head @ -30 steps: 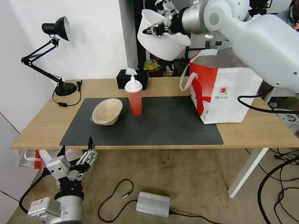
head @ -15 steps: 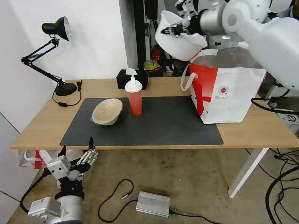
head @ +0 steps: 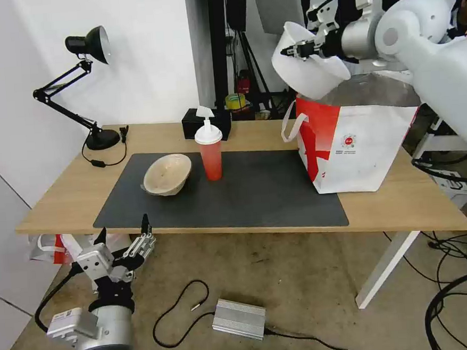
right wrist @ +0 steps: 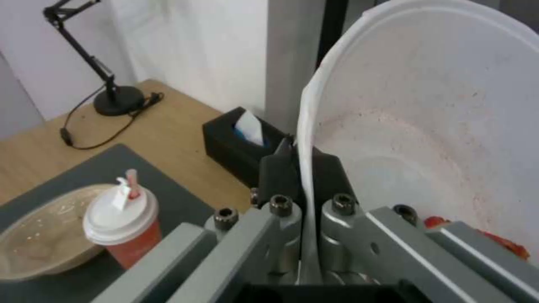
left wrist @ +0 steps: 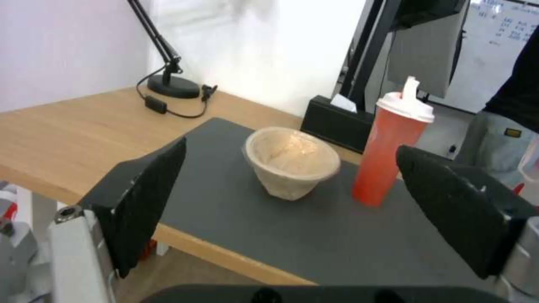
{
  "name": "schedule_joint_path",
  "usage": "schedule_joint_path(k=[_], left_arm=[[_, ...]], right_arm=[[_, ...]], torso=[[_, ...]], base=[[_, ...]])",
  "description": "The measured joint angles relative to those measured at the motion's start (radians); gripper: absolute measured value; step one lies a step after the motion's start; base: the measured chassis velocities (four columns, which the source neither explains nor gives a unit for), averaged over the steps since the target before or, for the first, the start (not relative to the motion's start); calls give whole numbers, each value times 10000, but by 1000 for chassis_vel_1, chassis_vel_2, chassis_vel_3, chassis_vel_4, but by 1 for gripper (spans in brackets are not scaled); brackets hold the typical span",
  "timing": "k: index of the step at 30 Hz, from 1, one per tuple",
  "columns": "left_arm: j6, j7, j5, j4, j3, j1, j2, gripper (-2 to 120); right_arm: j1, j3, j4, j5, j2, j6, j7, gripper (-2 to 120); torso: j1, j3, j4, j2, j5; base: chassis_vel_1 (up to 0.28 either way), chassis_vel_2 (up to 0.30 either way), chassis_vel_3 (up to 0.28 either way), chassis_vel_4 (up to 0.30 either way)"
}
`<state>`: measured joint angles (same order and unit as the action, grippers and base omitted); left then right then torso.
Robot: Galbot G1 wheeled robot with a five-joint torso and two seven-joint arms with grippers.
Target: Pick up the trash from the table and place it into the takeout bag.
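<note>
We have carried the white bowl (head: pixel 308 68) sideways, and now it hangs tipped just over the open takeout bag (head: pixel 349 145). Our right gripper (head: pixel 295 50) pinches its rim tight. We think dropping it in comes next. The beige bowl (head: pixel 167 174) and red cup (head: pixel 210 152) wait on the table (head: pixel 59 203). Our left gripper (head: pixel 125 245) sits low, fingers wide.
</note>
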<state>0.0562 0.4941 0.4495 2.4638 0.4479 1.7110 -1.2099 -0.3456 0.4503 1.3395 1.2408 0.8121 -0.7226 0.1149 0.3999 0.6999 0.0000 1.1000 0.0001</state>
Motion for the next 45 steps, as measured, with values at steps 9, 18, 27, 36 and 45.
schedule_joint_path(k=[9, 18, 27, 36, 45], left_arm=[[-8, -9, 17, -39, -41, 55, 60, 100], [-30, -25, 18, -95, -95, -6, 106, 100], [-64, 4, 191, -103, -27, -45, 158, 100], [-72, 12, 193, -46, 1, 24, 178, 100], [-83, 42, 262, 24, -39, 87, 161, 100]], right_arm=[[59, -22, -82, 3, -362, 4, 66, 0], [247, -228, -379, -11, -534, 8, 135, 0], [752, -680, -663, -157, -621, 8, 153, 0], [1406, -1152, -534, -291, -806, 11, 137, 0], [1982, -1510, -379, -153, -880, 11, 20, 0]], torso=[[0, 0, 0, 0, 0], [0, 0, 0, 0, 0], [1, 0, 0, -1, -1], [0, 0, 1, 0, -1], [1, 0, 0, 0, -1]], base=[[0, 0, 0, 0], [0, 0, 0, 0], [0, 0, 0, 0], [0, 0, 0, 0], [0, 0, 0, 0]])
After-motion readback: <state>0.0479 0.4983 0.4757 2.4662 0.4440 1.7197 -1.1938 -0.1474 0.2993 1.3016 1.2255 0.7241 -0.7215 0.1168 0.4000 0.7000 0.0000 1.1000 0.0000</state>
